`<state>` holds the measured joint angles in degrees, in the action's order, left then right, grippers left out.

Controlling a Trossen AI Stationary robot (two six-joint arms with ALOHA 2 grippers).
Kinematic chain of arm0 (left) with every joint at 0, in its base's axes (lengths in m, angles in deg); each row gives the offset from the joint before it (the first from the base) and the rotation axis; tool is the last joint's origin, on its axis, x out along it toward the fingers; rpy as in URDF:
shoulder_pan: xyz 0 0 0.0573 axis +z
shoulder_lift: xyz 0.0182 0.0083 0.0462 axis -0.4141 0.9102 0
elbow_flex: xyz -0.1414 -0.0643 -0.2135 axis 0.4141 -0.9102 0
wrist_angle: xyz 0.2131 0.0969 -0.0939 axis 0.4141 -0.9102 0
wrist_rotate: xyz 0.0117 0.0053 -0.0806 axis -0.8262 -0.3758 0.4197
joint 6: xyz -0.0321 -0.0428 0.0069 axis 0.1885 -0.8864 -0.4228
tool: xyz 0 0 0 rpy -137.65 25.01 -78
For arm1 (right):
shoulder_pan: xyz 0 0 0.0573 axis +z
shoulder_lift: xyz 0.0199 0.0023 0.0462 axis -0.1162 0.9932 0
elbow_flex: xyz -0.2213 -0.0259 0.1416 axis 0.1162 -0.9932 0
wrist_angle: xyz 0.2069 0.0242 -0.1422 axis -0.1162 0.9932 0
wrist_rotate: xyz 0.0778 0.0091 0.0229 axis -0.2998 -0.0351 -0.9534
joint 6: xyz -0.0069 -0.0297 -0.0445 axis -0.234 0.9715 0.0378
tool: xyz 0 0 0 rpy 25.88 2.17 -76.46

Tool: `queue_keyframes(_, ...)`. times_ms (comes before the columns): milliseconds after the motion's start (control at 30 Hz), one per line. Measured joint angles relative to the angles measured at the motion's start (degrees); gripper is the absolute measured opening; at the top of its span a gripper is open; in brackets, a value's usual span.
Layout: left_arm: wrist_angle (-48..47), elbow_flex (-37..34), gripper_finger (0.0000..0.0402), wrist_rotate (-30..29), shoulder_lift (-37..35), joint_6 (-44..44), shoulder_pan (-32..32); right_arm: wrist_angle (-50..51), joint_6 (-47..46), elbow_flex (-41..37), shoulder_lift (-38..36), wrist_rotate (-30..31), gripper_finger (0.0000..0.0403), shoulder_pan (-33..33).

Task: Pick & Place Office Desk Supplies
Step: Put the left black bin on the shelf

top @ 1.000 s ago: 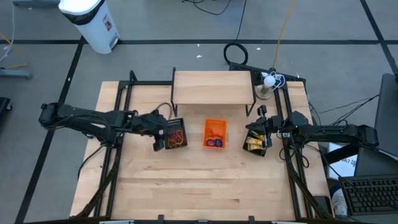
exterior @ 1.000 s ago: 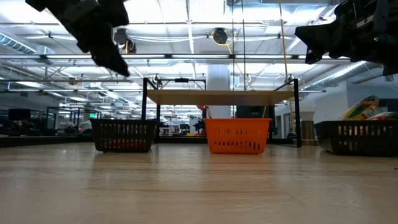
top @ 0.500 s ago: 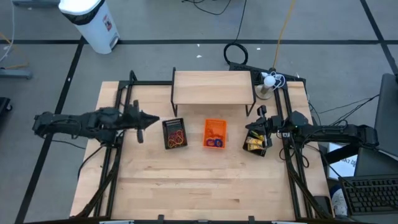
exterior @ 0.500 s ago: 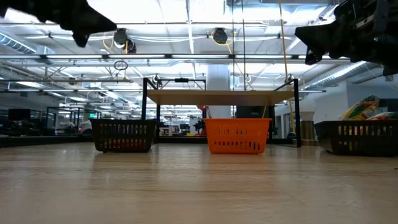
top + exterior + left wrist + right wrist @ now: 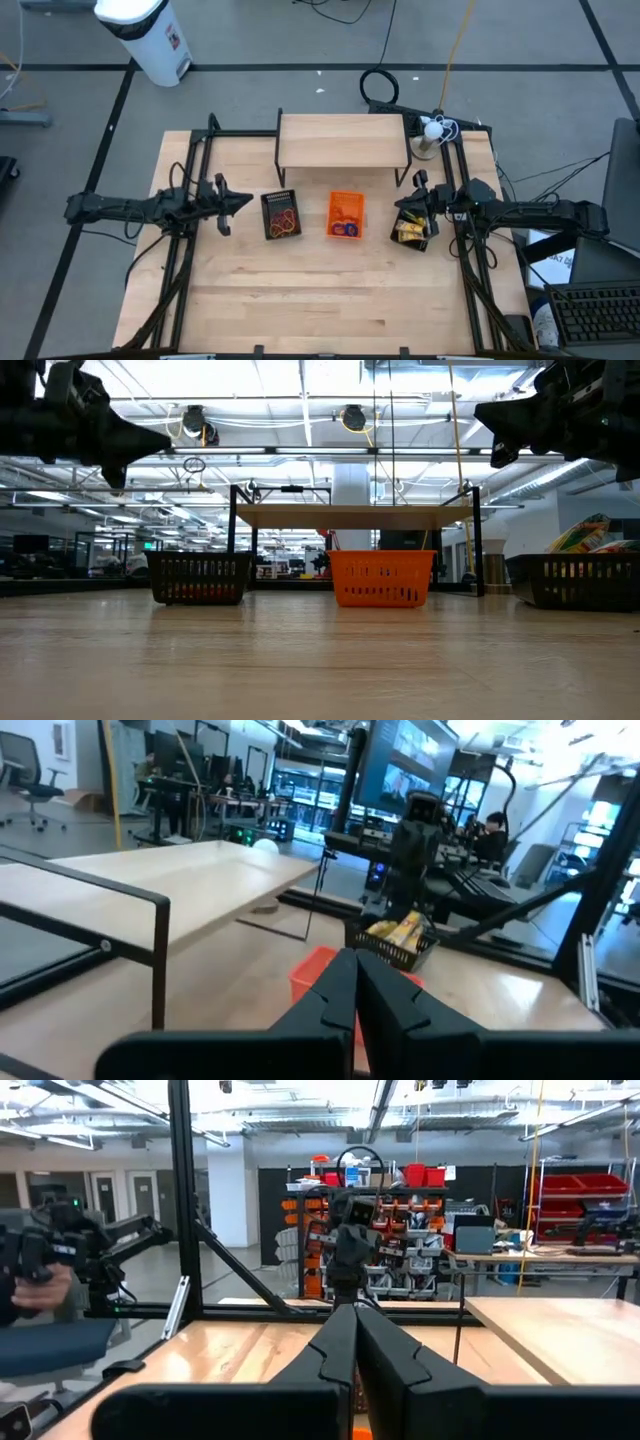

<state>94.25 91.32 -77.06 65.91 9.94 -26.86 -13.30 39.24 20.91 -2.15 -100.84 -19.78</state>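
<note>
1. Your table [image 5: 330, 300] is pale wood with a low wooden shelf [image 5: 342, 139] at its back edge.
2. Three baskets sit in a row: a black basket [image 5: 281, 215] of rubber bands, an orange basket [image 5: 346, 214] of rings, and a dark basket [image 5: 411, 228] of yellow packets.
3. Your left gripper [image 5: 243, 200] hovers beside the black basket, fingers pressed together.
4. Your right gripper [image 5: 409, 203] hangs over the dark basket, fingers pressed together.
5. A white bin [image 5: 146, 35] stands on the grey floor.

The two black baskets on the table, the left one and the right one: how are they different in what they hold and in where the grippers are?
The left black basket holds red and tan rubber bands; the right black basket holds yellow packets. The left gripper is beside the left black basket, apart from it, fingers shut; the right gripper hangs over the right black basket's rim, fingers shut. Both baskets are dark mesh and flank the orange basket.
</note>
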Motion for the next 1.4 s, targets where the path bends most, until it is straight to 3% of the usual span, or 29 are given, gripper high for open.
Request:
queue_keyframes(200, -0.82, -0.91, 0.0006, 1.26, -0.42, 2.08, -0.42, 4.30, -5.50, 0.02, -1.57, -0.29, 0.0004, -3.24)
queue_keyframes(400, -3.61, -0.88, 0.0004, 1.48, -0.41, 1.10, -0.42, 17.10, -5.94, 0.04, -8.47, -2.02, 0.0001, -10.80)
queue_keyframes(467, -4.32, -0.88, 0.0008, 1.87, -0.41, 0.99, -0.42, 19.45, -5.72, 0.04, -10.51, -5.52, 0.0001, -12.79)
queue_keyframes(533, -4.45, -0.88, 0.0007, 1.91, -0.41, 0.99, -0.42, 20.61, -5.44, 0.04, -12.38, -9.24, 0.0001, -14.32)
queue_keyframes(867, -6.83, -0.88, 0.0006, 2.92, -0.39, 0.14, -0.42, 21.04, -5.11, -2.06, -15.76, -10.71, 0.0001, -16.35)
queue_keyframes(1033, -9.30, -0.22, 0.0002, -1.21, 1.14, -7.99, -0.44, 21.17, -5.67, -2.16, -15.77, -10.68, 0.0003, -16.35)
queue_keyframes(1167, -16.53, 5.66, 0.0001, -3.67, 8.15, -10.66, -2.61, 20.68, -5.72, -2.25, -15.76, -10.62, 0.0001, -16.35)
queue_keyframes(1400, -30.15, 26.01, 0.0001, -6.27, 32.84, -13.47, -7.88, 20.10, -5.72, -2.31, -15.76, -10.58, 0.0001, -16.33)
